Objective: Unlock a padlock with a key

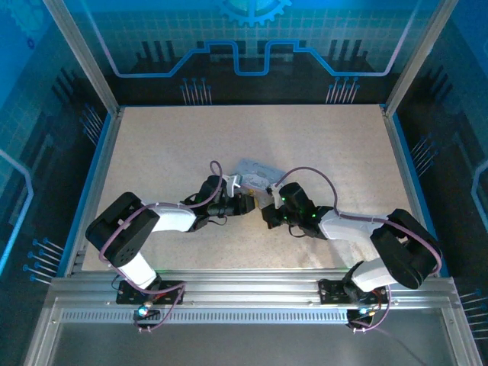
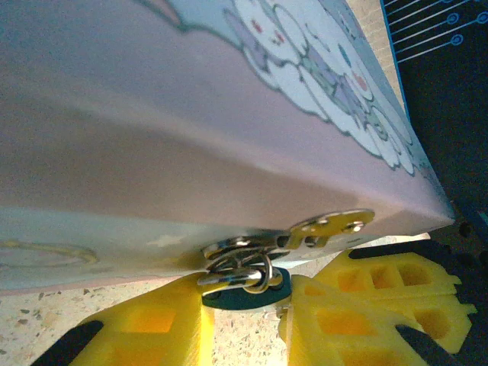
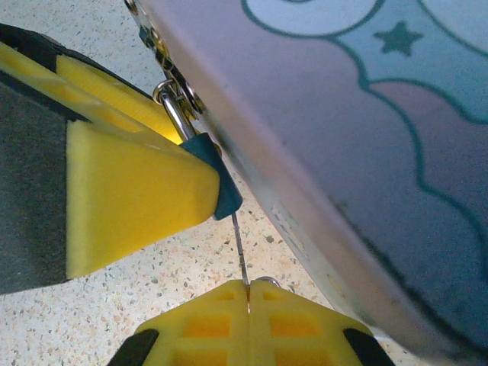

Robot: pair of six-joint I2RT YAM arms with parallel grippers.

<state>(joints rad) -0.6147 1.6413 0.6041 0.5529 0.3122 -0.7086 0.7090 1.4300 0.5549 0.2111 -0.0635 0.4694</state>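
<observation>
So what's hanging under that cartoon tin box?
A small teal padlock, looped through the metal hasp, pinched by the left end effector. A thin key meets its base; the keyhole is covered.

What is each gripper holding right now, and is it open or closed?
The left gripper: closed on the padlock.
The right gripper: closed on the key.

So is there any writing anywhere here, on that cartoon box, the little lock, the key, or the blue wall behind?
No readable words, numbers or brand names anywhere.
tin box: only cartoon pictures, clouds and a star, no lettering.
padlock: plain teal body, no marking I can make out.
key: a thin blade seen edge-on, too slim to show any stamp.
back wall: a gear shape and circuit-like lines, no text.
</observation>
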